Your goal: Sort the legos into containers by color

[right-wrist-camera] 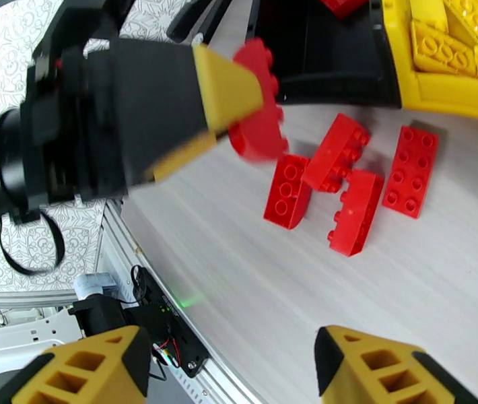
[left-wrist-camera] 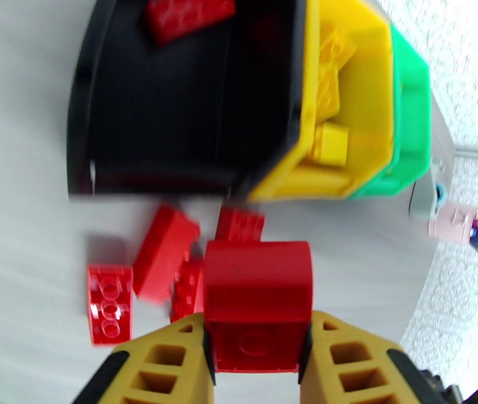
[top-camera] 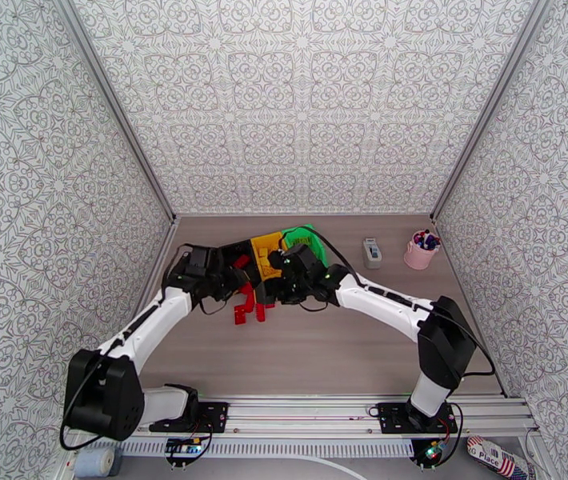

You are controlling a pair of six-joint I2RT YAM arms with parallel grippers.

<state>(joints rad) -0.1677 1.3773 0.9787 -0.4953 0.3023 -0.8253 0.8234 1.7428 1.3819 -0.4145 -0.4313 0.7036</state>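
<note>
Left gripper (left-wrist-camera: 258, 334) clamps red arched brick (left-wrist-camera: 258, 284) by its flat sides | black bin (left-wrist-camera: 84, 129) at 12 o'clock | brick likely light, rigid, slick | right gripper (right-wrist-camera: 229, 361) gapes, loose red bricks (right-wrist-camera: 347, 180) at 1 o'clock

Held red lego (left-wrist-camera: 258, 284): glossy moulded plastic, its smooth face is catching the light.
Left gripper (left-wrist-camera: 256, 326): fingers are showing matt mustard-yellow plastic with an open ribbed lattice.
Right gripper (right-wrist-camera: 229, 338): the same matt yellow plastic is showing on its fingers.
Loose red legos (right-wrist-camera: 411, 171): hard plastic is shining softly, studs crisp.
Black container (left-wrist-camera: 84, 129): smooth plastic walls are giving off a dull sheen.
Yellow container (left-wrist-camera: 373, 82): glossy plastic is glowing brightly.
Green container (left-wrist-camera: 414, 102): smooth plastic is looking satin.
Tabletop (right-wrist-camera: 373, 284): pale wood-grain surface is lying matt and fine-lined.
Walls (top-camera: 308, 98): patterned sheeting is looking flat and matt.
Rail (top-camera: 324, 410): bare metal is gleaming faintly.
</note>
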